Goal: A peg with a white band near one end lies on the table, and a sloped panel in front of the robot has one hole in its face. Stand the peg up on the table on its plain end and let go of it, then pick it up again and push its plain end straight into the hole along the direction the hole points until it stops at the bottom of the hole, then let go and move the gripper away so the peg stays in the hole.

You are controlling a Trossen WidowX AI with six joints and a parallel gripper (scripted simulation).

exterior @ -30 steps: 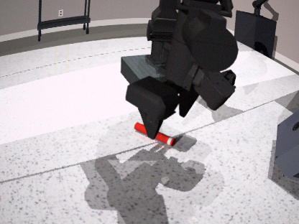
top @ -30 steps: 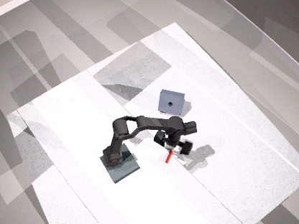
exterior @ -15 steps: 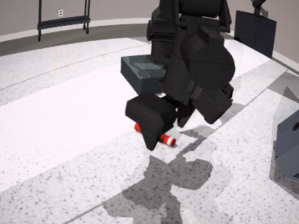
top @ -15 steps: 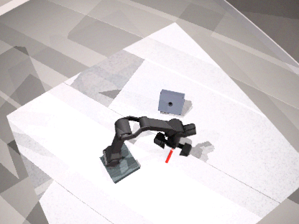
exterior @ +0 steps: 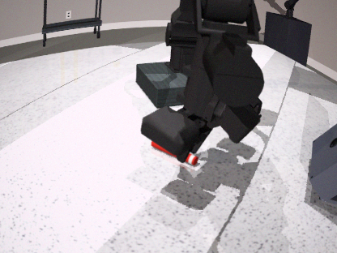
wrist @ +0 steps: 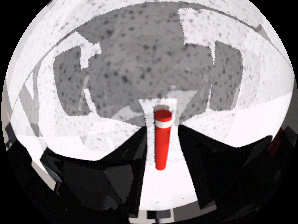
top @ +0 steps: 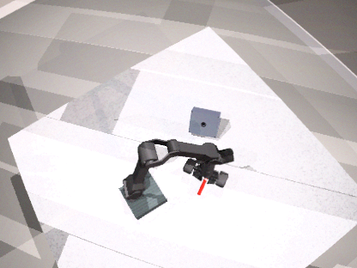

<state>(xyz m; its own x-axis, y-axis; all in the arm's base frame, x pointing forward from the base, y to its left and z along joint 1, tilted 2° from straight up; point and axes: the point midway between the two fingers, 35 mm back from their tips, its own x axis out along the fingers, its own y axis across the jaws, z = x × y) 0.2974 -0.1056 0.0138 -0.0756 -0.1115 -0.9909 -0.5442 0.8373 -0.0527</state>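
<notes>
The red peg (top: 202,187) (exterior: 161,148) (wrist: 161,150) lies on the table. Its white band (exterior: 191,159) (wrist: 163,124) is near the end that points away from the robot base. My gripper (top: 205,178) (exterior: 193,154) (wrist: 162,129) is low over the peg, pointing down, with its fingers partly closed on either side of it near the banded end. In the wrist view a narrow gap shows between the peg and each finger. The near finger hides part of the peg in the exterior view. The blue-grey sloped panel (top: 196,118) (exterior: 324,170) has one dark hole (top: 203,124) (exterior: 334,142) in its face.
The dark green base block (top: 148,206) (exterior: 162,87) carries the arm. In the top view the panel stands above the gripper; in the exterior view it is at the right edge. Shadows of the arm fall on the speckled table (exterior: 61,203).
</notes>
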